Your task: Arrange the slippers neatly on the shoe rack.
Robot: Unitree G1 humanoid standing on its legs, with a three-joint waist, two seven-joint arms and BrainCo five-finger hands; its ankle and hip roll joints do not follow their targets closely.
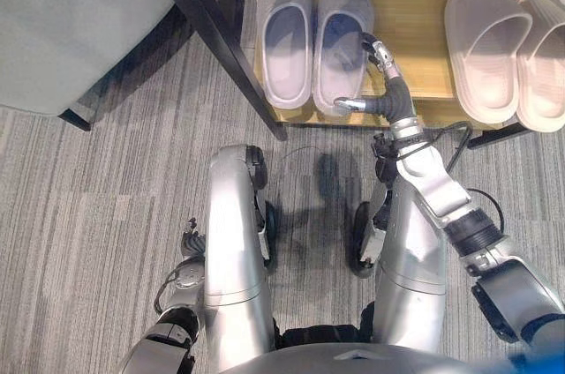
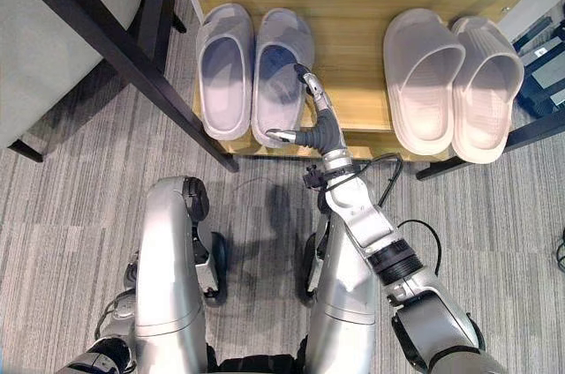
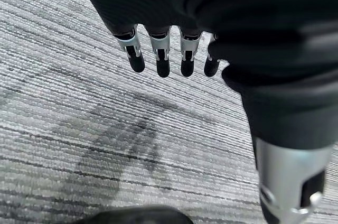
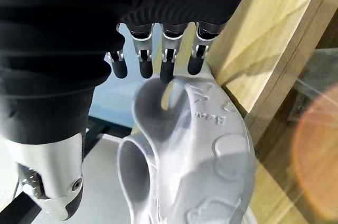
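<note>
Nearly finished: grey slippers [image 2: 254, 70] and pale pair [image 2: 450, 83] lined up on shoe rack [image 2: 353, 21]. Right hand [image 2: 311, 114], fingers straight, against right grey slipper. Left hand [image 1: 187, 273] low, fingers relaxed, empty.

Robot hand [image 4: 158, 49] fingers straight over grey slipper [image 4: 195, 150], wooden rack [image 4: 274, 39].

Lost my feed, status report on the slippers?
Right hand open at the grey slipper. Left hand open, over carpet. Both pairs on the shoe rack. Nothing blocking.
</note>
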